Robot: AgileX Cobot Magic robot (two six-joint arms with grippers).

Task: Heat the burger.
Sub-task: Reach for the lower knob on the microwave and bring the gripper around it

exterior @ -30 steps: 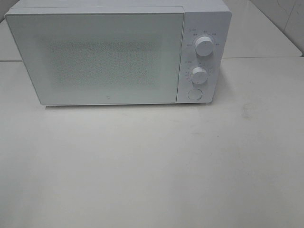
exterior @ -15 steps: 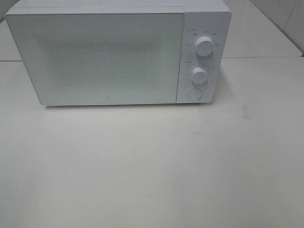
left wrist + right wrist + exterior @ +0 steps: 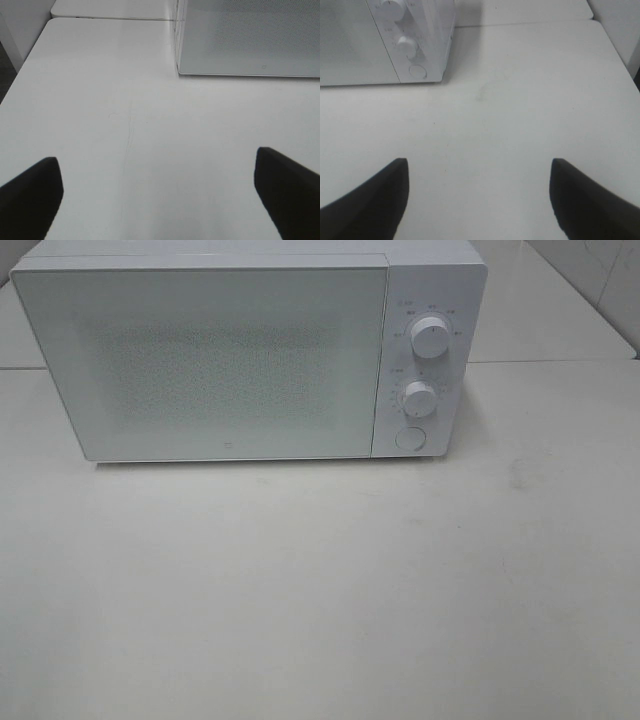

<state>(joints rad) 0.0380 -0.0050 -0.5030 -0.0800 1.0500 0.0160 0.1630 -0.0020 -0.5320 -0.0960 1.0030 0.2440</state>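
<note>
While no burger shows in any view, the high camera takes in only a white microwave [image 3: 250,350] standing toward the far edge of the table [image 3: 320,590]. Its door [image 3: 210,360] is shut and its frosted front hides the inside. Whether the burger sits within cannot be told. Right of the door are two knobs, the upper [image 3: 430,338] and the lower [image 3: 419,398], with a round button [image 3: 409,438] beneath them. Printed marks ring both knobs, and a tiny logo [image 3: 225,450] sits near the door's lower edge. All are too small to read. Neither arm reaches into this view.

From the left wrist, the left gripper [image 3: 155,165] hangs over bare table with its jaws wide apart and nothing between them. It faces the door's near corner, well apart from it. That looks like a waiting pose, set back so the door has room to swing.

From the right wrist, the right gripper [image 3: 479,162] is likewise spread and empty above the table. It looks toward the knobs and button, probably because those controls fall to this arm. The markings there are blurred.
</note>
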